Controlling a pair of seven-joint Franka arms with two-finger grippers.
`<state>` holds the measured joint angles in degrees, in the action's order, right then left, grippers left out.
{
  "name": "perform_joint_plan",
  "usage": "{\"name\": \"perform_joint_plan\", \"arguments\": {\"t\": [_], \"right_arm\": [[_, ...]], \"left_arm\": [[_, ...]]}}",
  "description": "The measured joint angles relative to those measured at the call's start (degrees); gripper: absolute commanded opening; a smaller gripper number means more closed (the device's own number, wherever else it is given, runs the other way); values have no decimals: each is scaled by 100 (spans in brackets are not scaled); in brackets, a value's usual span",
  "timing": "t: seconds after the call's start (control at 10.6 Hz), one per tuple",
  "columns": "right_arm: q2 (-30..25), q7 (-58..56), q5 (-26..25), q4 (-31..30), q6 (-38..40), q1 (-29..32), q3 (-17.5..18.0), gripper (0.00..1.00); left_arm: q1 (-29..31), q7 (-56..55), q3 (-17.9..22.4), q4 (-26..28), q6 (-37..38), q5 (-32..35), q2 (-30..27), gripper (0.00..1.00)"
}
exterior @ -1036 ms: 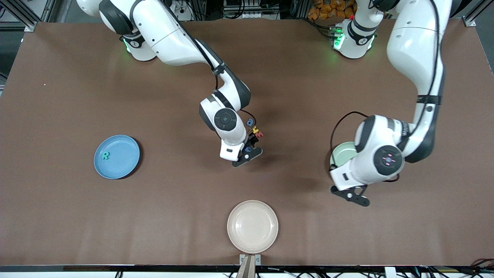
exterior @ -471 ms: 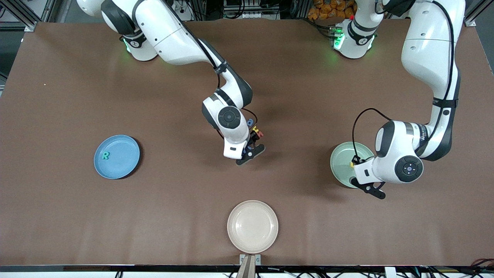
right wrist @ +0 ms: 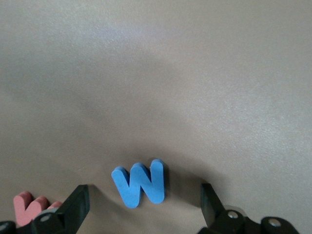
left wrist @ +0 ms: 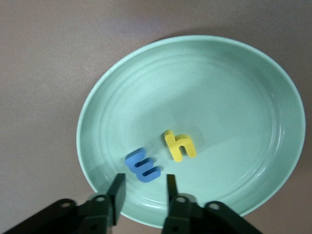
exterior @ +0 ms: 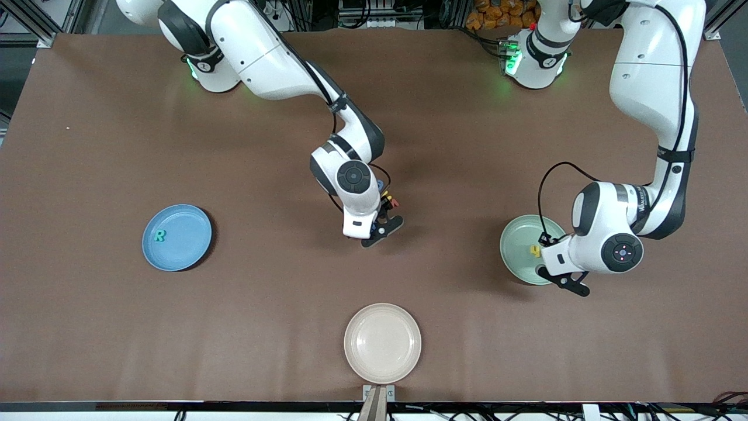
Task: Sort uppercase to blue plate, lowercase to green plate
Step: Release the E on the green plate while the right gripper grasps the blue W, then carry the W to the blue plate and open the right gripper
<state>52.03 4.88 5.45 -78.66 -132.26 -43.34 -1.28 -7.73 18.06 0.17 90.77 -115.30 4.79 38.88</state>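
Front view, going across from the right arm's end: blue plate holds one green R, so one uppercase is sorted. Cream-white plate sits nearest the camera, bare, not part of the sort. Mid-table, right gripper hangs low over the cluster of unsorted letters, mostly hidden under the wrist. Right wrist view shows its fingers spread wide and empty, with the blue W lying flat on the table between them and a red letter just beside one finger.

Risks here, as judgement: the W sits roughly centred in the gap, but a closing finger could push it or tip it instead of pinching it. The red letter is close enough to get nudged or caught along with the W, which would put a wrong-case piece on the blue plate. Foam is light and may cling to a pad on release.

Toward the left arm's end, green plate holds the yellow h and the blue m, touching or nearly so, both lowercase. Left gripper hovers over the plate's rim with fingers apart and nothing held. The m lies right by the fingertips; a low retreat could drag it over the rim or shift the plate.
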Motion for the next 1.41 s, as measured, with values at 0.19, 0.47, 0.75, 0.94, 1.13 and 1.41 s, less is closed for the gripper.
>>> {"name": "perform_joint_plan", "arguments": {"t": [0.19,0.47,0.75,0.94,1.13,1.41], "right_arm": [[1,0,-1,1,0,-2,0,100],[8,2,-103,3,1,-36,-2,100],[10,2,-230,23,7,-44,-16,0],[9,2,-426,95,27,-60,-9,0],[1,3,-569,152,50,-68,-13,0],[3,3,-650,171,32,-68,-87,0]], "left_arm": [[-51,0,14,-15,-21,0,-123,76],[-202,-16,42,-95,-21,0,-464,76],[-233,-17,46,-98,65,0,-823,73],[-304,-20,41,-97,192,-5,-992,73],[-338,-141,-66,-97,274,-118,-1068,73],[-366,-696,-407,-57,328,-174,-1072,73]]}}
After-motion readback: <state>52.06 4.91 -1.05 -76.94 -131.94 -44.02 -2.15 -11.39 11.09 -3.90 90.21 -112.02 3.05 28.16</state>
